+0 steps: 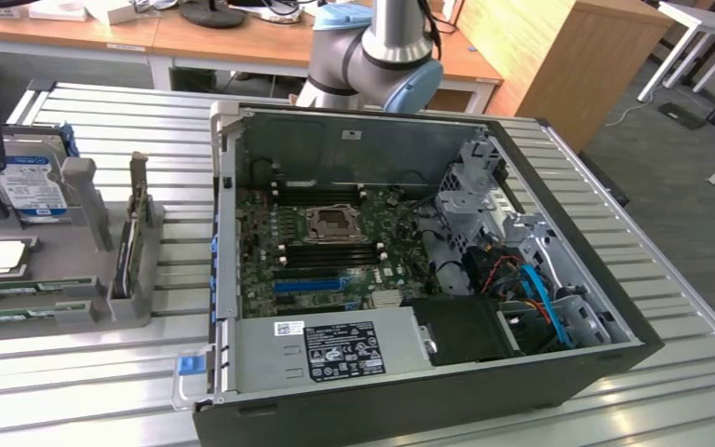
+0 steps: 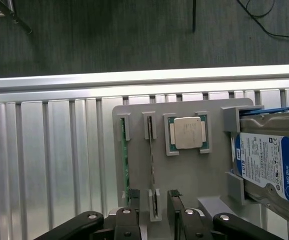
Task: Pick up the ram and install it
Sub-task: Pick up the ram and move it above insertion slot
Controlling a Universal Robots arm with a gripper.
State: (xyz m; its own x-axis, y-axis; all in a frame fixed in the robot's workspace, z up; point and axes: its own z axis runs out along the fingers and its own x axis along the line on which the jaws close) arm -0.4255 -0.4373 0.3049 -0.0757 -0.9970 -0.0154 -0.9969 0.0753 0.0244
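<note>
With jaws wide and empty, the gripper [image 2: 153, 210] hangs near the ram [image 2: 125, 160], probably light, stiff and fragile, so hold its upper edge.

We see a green ram [image 2: 125, 160] edge-on in a plain grey holder [image 2: 184, 172], beside a silver chip [image 2: 187, 132] framed in green. The drive [image 2: 264, 165] is silver with a blue-and-white label. The worktop [image 2: 44, 150] is pale silver, striped by ribs. The fingers [image 2: 176, 207] are black. In the black case [image 1: 457, 410], the board [image 1: 271, 251] is green, a slot [image 1: 305, 282] blue, and the cables [image 1: 534, 284] orange and blue.
</note>
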